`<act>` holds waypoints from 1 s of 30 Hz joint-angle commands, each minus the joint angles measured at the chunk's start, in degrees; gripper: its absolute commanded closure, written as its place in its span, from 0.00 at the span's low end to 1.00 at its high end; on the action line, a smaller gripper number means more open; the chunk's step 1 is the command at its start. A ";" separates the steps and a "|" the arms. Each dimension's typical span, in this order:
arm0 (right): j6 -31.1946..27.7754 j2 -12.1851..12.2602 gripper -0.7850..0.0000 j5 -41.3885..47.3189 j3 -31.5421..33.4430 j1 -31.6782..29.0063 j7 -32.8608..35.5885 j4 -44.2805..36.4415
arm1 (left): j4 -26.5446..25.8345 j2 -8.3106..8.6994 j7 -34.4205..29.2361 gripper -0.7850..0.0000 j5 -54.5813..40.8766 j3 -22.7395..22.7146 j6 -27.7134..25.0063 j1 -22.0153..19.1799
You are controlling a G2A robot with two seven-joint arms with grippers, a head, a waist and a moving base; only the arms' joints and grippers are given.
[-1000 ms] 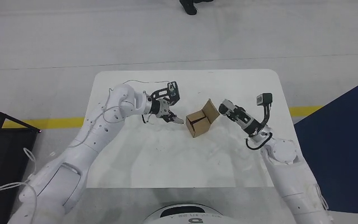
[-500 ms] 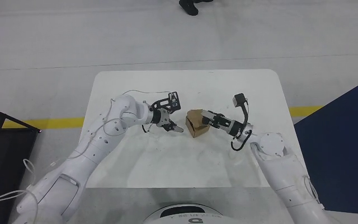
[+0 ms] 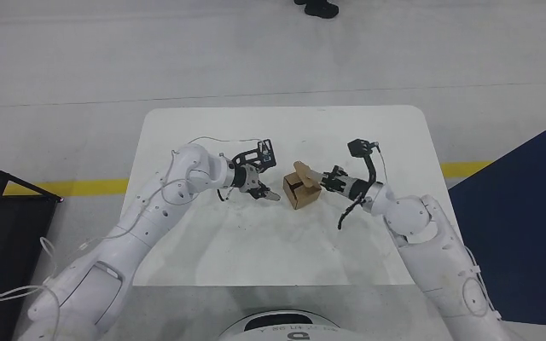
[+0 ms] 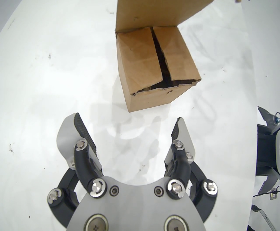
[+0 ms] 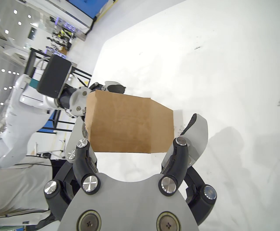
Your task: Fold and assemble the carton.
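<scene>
A small brown carton (image 3: 299,191) stands in the middle of the white table. In the left wrist view its two inner flaps (image 4: 153,63) lie folded with a dark slit between them, and an outer flap (image 4: 157,15) stands raised on the far side. My left gripper (image 3: 266,193) (image 4: 128,122) hovers open just short of the carton's left side, touching nothing. My right gripper (image 3: 322,180) (image 5: 137,124) is open at the carton's right, its fingers either side of the raised flap (image 5: 129,124). The left gripper (image 5: 109,86) shows beyond the carton.
The white table (image 3: 213,247) has bare room in front of and behind the carton. A thin cable (image 3: 213,141) loops by the left arm. A blue surface (image 3: 512,196) lies off the table's right edge.
My right gripper has moved in from the right to the carton and tipped the raised flap inward. The left gripper shifted slightly closer to the carton.
</scene>
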 commanded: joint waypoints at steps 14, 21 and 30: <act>5.08 0.13 0.25 -6.47 -3.01 2.26 3.95 -0.68 | 3.80 -0.94 2.47 0.00 0.01 1.25 -0.02 -1.60; 6.17 0.15 0.29 -5.42 -2.83 2.31 3.93 0.38 | 1.47 0.88 8.18 0.00 -1.74 -3.36 -2.80 1.84; 7.64 0.08 0.39 -4.67 -3.87 3.80 5.94 1.46 | -3.12 2.47 8.75 0.00 -0.51 -6.96 -2.26 4.49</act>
